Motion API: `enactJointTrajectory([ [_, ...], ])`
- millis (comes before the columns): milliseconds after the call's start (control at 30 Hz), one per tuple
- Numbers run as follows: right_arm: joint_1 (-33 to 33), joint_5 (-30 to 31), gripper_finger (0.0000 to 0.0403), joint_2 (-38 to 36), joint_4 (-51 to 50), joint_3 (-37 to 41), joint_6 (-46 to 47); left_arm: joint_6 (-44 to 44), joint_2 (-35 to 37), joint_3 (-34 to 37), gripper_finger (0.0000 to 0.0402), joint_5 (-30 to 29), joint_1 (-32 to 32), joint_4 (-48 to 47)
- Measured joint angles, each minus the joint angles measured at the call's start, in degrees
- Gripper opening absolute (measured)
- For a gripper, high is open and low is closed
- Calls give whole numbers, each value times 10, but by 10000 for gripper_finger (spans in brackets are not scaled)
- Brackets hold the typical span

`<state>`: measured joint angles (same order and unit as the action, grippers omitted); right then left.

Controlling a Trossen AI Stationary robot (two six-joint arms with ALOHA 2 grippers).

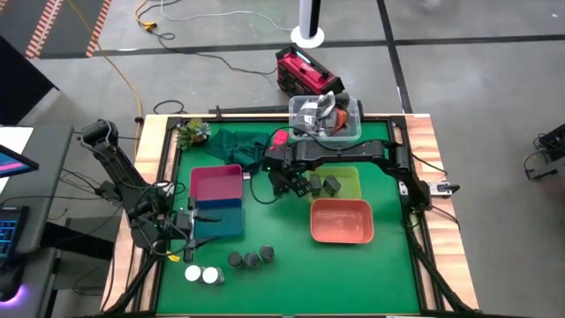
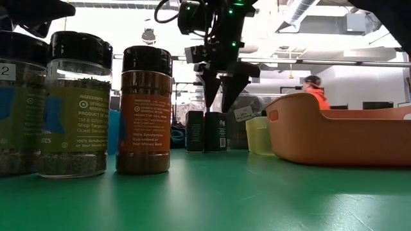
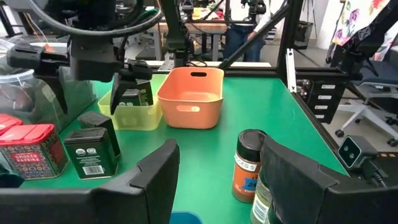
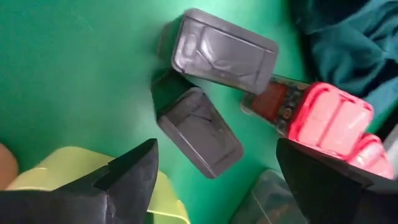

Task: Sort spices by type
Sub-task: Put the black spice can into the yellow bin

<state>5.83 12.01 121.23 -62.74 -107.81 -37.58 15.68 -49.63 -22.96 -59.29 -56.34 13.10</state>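
High view: yellow-green tray (image 1: 350, 173) is the reference. Right gripper (image 1: 289, 184) hangs just beside its edge on the pink-tray side, over dark tins. Two dark tins (image 1: 324, 185) sit in the yellow-green tray. Left gripper (image 1: 188, 228) idles well away, by the blue tray (image 1: 221, 218). Three dark-lidded jars (image 1: 251, 258) and two white-lidded jars (image 1: 203, 275) stand near the table's front edge, far from the tray. Orange tray (image 1: 342, 221) sits just beside it.

Low view: right gripper's fingers (image 2: 210, 86) point down, spread apart, empty, above two upright dark tins (image 2: 205, 131) beside the tray (image 2: 257, 136). Three jars (image 2: 144, 109) stand close to the camera.

Left wrist view: left fingers (image 3: 152, 177) parted, nothing between them. Two dark tins (image 3: 93, 145) and two red tins (image 3: 34, 149) stand short of the tray (image 3: 127, 114).

Right wrist view: open fingers (image 4: 127, 180) over two grey tin tops (image 4: 199, 130), two pink-red tins (image 4: 326, 115) beyond, tray corner (image 4: 59, 177) adjacent.
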Motion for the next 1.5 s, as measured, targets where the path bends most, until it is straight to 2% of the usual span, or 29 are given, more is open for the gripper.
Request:
enactJointTrajectory([
  [233, 3, -16, 326, 26, 7, 0, -11, 2, 0, 0, 215, 0, 0, 0],
  [633, 2, -16, 301, 52, -4, 0, -30, 10, 0, 0, 215, 5, 0, -9],
  [867, 2, -16, 246, 52, -10, 0, -7, 29, 0, 0, 215, 6, 0, -21],
  [1133, -5, -16, 149, 46, -13, 0, 11, 28, 0, 0, 215, 6, 0, -21],
  [1333, -6, -15, 149, 23, -31, -38, 37, 21, 0, 0, 215, 6, 0, -21],
  [1500, 0, -1, 173, 18, -124, -132, 111, 19, 2, 0, 215, 6, 0, -20],
])
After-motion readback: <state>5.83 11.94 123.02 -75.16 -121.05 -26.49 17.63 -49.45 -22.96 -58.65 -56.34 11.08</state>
